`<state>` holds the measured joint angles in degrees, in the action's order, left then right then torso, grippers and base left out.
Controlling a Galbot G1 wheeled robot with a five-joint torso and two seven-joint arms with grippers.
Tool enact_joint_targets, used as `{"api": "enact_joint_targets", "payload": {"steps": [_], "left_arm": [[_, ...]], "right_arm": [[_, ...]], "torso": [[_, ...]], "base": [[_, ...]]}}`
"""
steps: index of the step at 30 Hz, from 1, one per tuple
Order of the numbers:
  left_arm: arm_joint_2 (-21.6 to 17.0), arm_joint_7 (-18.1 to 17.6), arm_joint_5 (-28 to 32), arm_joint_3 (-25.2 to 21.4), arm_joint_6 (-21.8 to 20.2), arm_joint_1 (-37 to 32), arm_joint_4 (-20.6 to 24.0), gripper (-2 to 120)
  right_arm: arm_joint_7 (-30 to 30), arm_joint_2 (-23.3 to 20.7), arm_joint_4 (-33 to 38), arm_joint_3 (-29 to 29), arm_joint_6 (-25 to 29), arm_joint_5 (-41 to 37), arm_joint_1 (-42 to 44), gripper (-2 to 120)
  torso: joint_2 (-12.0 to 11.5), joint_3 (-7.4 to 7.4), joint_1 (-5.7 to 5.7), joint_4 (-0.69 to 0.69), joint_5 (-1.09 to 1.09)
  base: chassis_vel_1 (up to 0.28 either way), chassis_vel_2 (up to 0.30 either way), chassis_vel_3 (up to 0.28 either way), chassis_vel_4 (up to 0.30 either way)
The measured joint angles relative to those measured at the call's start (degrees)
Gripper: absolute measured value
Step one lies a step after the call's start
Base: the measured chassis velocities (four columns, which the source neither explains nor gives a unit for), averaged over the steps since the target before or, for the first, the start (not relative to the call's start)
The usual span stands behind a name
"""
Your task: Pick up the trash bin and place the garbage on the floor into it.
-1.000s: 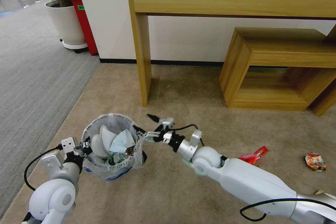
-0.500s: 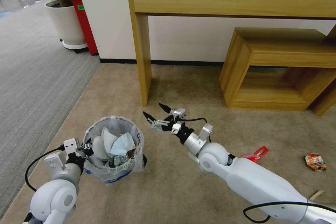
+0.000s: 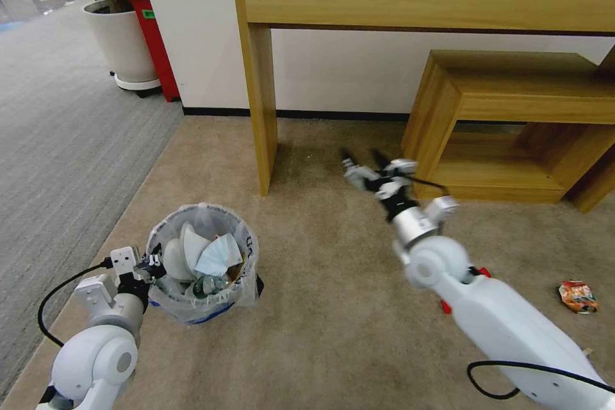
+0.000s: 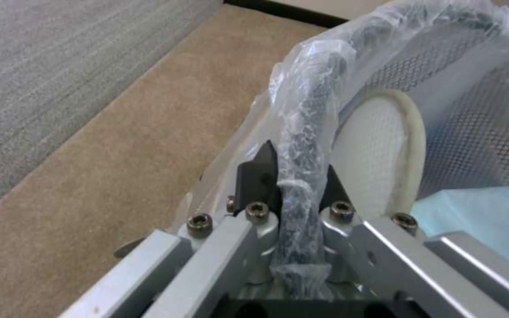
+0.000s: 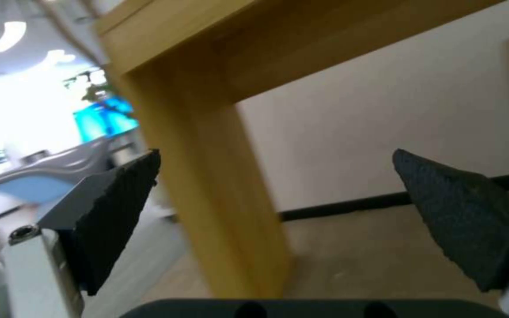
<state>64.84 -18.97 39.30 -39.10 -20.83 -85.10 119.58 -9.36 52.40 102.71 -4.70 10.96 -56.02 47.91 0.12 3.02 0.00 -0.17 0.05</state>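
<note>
Above the floor (image 3: 333,307), right hand (image 3: 364,163) outstretched, empty, fingers apart; left hand (image 3: 148,267) clenched on trash bin (image 3: 204,298) rim.

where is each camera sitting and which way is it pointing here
Head view: on the robot's head, looking forward and down at the beige short-pile carpet; both arms show, left gripper clamped on the small round dark bag-lined trash bin, right gripper open in the air.
Left wrist view: on the left wrist, facing along its fingers at the bin's wrapped rim.
Right wrist view: on the right wrist, facing the light wooden console table's leg between its open fingertips.
Shared: head and left wrist views both show the bin with the white slipper inside.
</note>
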Motion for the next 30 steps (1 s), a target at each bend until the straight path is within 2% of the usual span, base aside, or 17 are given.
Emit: {"api": "enact_joint_targets", "payload": {"steps": [3, 11, 14, 15, 19, 30], "left_arm": [[0.85, 0.14, -0.79, -0.78, 0.55, -0.44, 0.38, 2], [2.16, 0.82, -3.42, -1.2, 1.54, -0.46, 0.78, 2], [2.5, 0.94, -3.98, -1.36, 1.69, -0.34, 0.85, 2], [2.5, 0.94, -3.98, -1.36, 1.69, -0.34, 0.85, 2], [3.21, 1.12, -5.39, -1.39, 2.14, -0.07, 0.8, 2], [4.05, 2.6, -7.95, -1.34, 2.61, -0.35, 1.08, 2]], "right_arm": [[-1.85, 0.28, 1.37, -4.37, -0.65, 2.0, 2.87, 100], [-3.89, 0.93, 3.64, -12.03, -1.11, 6.08, 8.25, 100], [-4.98, 2.08, 5.73, -18.03, -1.52, 8.42, 12.13, 100], [-4.98, 2.08, 5.73, -18.03, -1.52, 8.42, 12.13, 100], [-5.4, 4.2, 8.31, -24.21, -1.52, 11.8, 18.05, 100], [-5.79, 7.61, 10.53, -29.89, -0.13, 16.86, 27.54, 100]], "torso": [[0.0, 0.0, 0.0, 0.05, 0.0], [0.0, 0.0, 0.0, 0.02, 0.0], [0.0, 0.0, 0.0, 0.04, 0.0], [0.0, 0.0, 0.0, 0.04, 0.0], [0.0, 0.0, 0.0, 0.03, -0.01], [0.0, 0.0, 0.0, 0.02, -0.01]], "base": [[0.0, 0.0, 0.0, 0.0], [0.0, 0.0, 0.0, 0.0], [0.0, 0.0, 0.0, 0.0], [0.0, 0.0, 0.0, 0.0], [0.0, 0.0, 0.0, 0.0], [0.0, 0.0, 0.0, 0.0]]}}
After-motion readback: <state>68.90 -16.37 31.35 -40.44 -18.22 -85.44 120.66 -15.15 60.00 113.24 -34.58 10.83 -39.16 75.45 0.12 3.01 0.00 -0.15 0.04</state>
